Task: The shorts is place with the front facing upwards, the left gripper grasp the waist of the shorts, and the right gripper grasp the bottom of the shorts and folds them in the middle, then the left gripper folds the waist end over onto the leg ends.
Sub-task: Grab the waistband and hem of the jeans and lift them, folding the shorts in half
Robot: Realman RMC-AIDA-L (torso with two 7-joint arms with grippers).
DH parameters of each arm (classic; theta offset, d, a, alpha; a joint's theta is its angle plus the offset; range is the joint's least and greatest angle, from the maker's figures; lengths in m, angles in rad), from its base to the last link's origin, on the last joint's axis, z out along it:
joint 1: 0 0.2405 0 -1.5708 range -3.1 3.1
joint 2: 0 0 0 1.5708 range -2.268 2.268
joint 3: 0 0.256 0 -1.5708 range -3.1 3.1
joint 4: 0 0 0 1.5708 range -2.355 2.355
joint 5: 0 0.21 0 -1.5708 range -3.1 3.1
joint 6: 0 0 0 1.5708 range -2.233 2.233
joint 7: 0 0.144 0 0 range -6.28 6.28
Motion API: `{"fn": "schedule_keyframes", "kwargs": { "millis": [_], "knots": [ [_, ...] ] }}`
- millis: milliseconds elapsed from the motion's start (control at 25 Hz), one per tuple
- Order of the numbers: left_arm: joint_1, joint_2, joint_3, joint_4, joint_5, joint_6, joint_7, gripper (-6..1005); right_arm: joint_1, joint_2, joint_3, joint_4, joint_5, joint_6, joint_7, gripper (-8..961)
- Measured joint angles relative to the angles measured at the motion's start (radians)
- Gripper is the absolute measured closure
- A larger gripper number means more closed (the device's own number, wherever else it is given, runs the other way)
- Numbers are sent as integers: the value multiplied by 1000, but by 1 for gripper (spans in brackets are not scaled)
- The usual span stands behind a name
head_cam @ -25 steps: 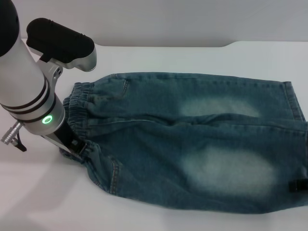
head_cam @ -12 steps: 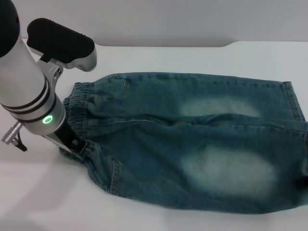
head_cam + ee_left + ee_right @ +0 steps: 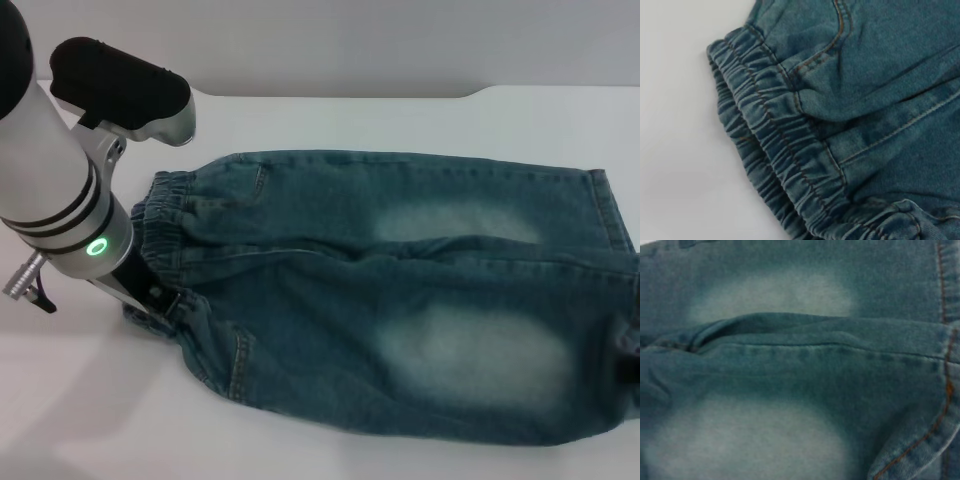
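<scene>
Left gripper sits at the near corner of the waist of the shorts, jaws closed on the fabric. Shorts lie flat on the table. Right gripper barely shows at the hem; a shallow pinch could slip.

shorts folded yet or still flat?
Spread flat, unfolded: the shorts lie full length on the table, the waist of the shorts at one end, both leg ends at the other.

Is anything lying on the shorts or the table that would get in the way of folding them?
Nothing visible does. The shorts lie flat on the white table, the left gripper already at the waistband.
</scene>
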Motion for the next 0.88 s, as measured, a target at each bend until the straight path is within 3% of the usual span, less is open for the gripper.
{"fn": "schedule_keyframes", "kwargs": {
  "millis": [280,880],
  "knots": [
    [18,2,-3,-8,0,28,1,957,0,-1,31,-3,90,6,-25,938],
    [94,4,-50,-96,0,99,0,957,6,3,189,58,196,-1,-99,938]
  ]
}}
